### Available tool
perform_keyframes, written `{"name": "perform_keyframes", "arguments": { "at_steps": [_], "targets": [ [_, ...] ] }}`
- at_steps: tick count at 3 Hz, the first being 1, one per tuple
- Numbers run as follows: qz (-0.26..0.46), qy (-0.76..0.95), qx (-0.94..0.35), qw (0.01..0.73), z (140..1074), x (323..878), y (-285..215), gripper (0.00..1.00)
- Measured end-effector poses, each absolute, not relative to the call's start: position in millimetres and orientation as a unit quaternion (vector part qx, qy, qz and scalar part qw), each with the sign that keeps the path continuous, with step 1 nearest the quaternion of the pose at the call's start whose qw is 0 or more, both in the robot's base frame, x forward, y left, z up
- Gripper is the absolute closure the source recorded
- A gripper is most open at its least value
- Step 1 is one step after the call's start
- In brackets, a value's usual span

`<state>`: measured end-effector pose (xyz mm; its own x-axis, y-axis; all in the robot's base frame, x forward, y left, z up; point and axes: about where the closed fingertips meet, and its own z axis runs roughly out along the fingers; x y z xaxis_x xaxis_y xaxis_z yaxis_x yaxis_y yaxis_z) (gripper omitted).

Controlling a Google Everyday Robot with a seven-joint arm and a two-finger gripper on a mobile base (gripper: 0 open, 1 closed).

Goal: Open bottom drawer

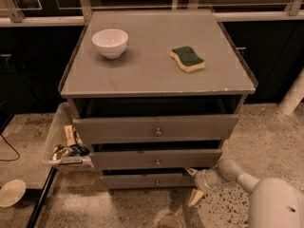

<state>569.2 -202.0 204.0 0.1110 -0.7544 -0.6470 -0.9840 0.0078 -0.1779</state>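
Bottom drawer (pixel 133 180) at the foot of the grey cabinet (pixel 142 77); lowest of three, slimmest and narrowest flat front, one small round metal knob at centre; front sits just proud of the dark gap above it. Middle drawer (pixel 123 159) wider, top drawer (pixel 118 128) widest and tallest, same matte grey, same knobs, top one pulled out with a dark opening behind it. Gripper (pixel 194 185) low at the right end of the bottom drawer, beside the front, not on the knob; two pale yellowish fingers (pixel 195 198) spread apart, holding nothing. Smooth white rounded arm (pixel 237 175) coming in from lower right. On the flat cabinet top: glossy white round bowl (pixel 110 42) back left; wavy sponge (pixel 188 59), green scrub face over yellow foam, right. Translucent bin (pixel 56 132) with wrappers against the left side. Speckled stone floor (pixel 266 132).
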Motion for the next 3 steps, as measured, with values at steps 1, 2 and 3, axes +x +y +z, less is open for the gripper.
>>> {"name": "perform_keyframes", "arguments": {
  "at_steps": [1, 2, 3],
  "targets": [
    [0.172, 0.652, -0.676, 0.297, 192, 574, -198, 0.0],
    [0.141, 0.672, -0.668, 0.286, 179, 576, -194, 0.0],
    [0.101, 0.692, -0.652, 0.293, 162, 581, -192, 0.0]
  ]
}}
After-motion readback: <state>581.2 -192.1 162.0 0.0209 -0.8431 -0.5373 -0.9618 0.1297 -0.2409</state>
